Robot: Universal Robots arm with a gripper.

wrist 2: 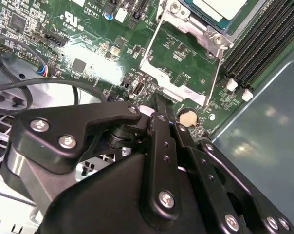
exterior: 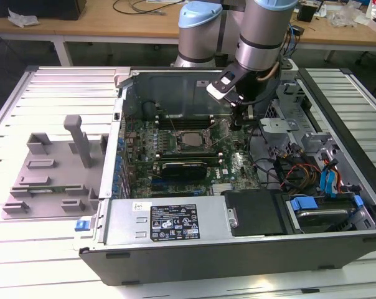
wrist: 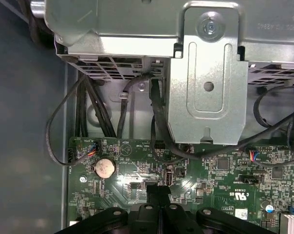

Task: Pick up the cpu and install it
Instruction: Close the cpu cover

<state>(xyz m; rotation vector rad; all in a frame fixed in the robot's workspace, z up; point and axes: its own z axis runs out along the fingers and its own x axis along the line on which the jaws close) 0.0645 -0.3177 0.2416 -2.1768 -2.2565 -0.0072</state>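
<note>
Exterior view: I see cpu seated in socket mid-board, case walls close around. Arm drops steeply, gripper just beside socket.
Second wrist view: fingers pressed together, empty, near metal socket frame.
First wrist view: cables and steel bracket crowd the board edge.

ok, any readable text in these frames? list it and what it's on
Nothing reads surely enough to quote.
Black label on the silver housing, exterior view: print too small to read.
White sticker beside that label: too small to read.
Motherboard, in both wrist views: white printed markings and a logo, too fine to read with confidence.
</note>
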